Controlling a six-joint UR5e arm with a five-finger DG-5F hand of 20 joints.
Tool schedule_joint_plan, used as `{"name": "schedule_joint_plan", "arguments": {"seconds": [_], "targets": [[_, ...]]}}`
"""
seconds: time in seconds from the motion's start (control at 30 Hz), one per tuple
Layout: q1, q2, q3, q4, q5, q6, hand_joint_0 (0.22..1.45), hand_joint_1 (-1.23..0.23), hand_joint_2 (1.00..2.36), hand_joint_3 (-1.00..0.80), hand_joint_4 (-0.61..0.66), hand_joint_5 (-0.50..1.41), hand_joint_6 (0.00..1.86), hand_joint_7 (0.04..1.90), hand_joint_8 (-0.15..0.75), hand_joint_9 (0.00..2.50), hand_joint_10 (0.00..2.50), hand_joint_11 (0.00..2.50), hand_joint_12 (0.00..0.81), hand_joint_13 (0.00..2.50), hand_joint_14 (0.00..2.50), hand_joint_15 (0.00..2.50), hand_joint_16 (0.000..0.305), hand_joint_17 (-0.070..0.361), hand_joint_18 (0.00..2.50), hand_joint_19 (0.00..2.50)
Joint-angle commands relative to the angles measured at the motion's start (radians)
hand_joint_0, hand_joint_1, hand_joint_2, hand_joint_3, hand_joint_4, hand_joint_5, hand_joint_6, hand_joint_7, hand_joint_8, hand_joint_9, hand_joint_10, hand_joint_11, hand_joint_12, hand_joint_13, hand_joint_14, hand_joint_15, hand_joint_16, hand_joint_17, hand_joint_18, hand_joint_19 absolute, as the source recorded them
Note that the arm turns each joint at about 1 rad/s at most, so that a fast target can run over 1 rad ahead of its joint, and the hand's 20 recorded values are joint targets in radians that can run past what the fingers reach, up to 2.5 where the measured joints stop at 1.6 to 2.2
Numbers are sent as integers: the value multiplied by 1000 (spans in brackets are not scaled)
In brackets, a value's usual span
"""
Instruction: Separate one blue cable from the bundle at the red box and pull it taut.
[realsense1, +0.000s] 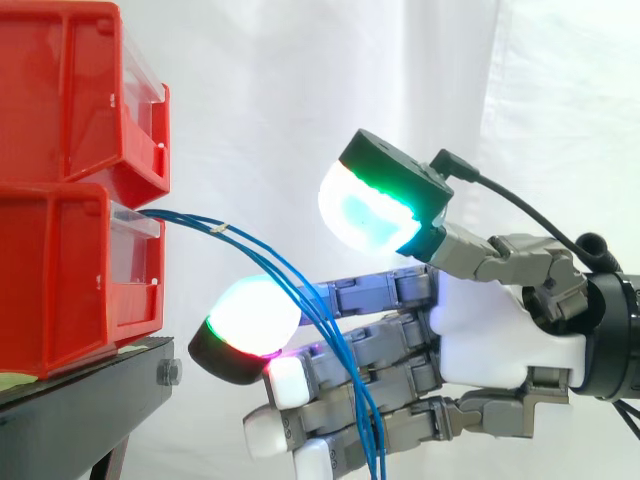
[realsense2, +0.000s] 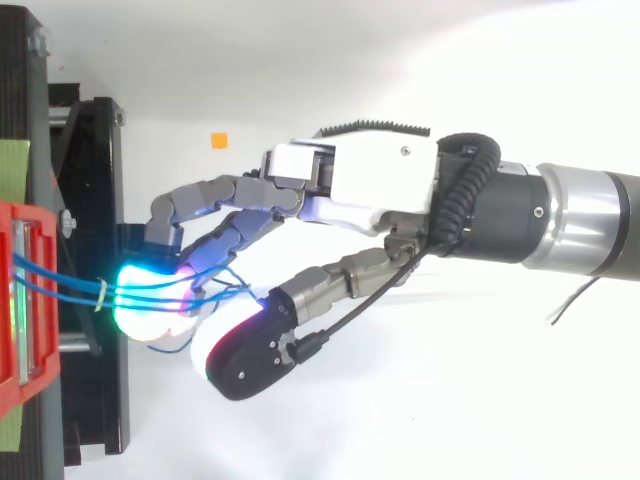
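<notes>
Blue cables (realsense1: 190, 219) leave the stacked red bins (realsense1: 60, 280) and droop across the hand's (realsense1: 490, 340) straight fingers, with the thumb raised above.

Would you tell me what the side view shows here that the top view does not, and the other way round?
From the side: two red bins stacked, with the blue cables leaving their front where the two meet, sagging across the hand's fingers and hanging down past them. From above: the cables lying side by side over a glowing fingertip pad, plus an orange square on the white surface. Both: the open hand at the slack cables.
</notes>
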Motion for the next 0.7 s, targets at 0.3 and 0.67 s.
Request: {"name": "schedule_joint_plan", "arguments": {"seconds": [0.3,0.67], "targets": [[0,0,10,-6,-7,0,619,-613,1014,-325,135,-124,513,1190,272,810,21,752,330,716,21,517,45,100,536,628],[-8,0,24,-9,-24,2,617,-574,1013,-323,113,-133,584,1099,281,866,22,792,333,755,22,540,46,104,570,653]]}}
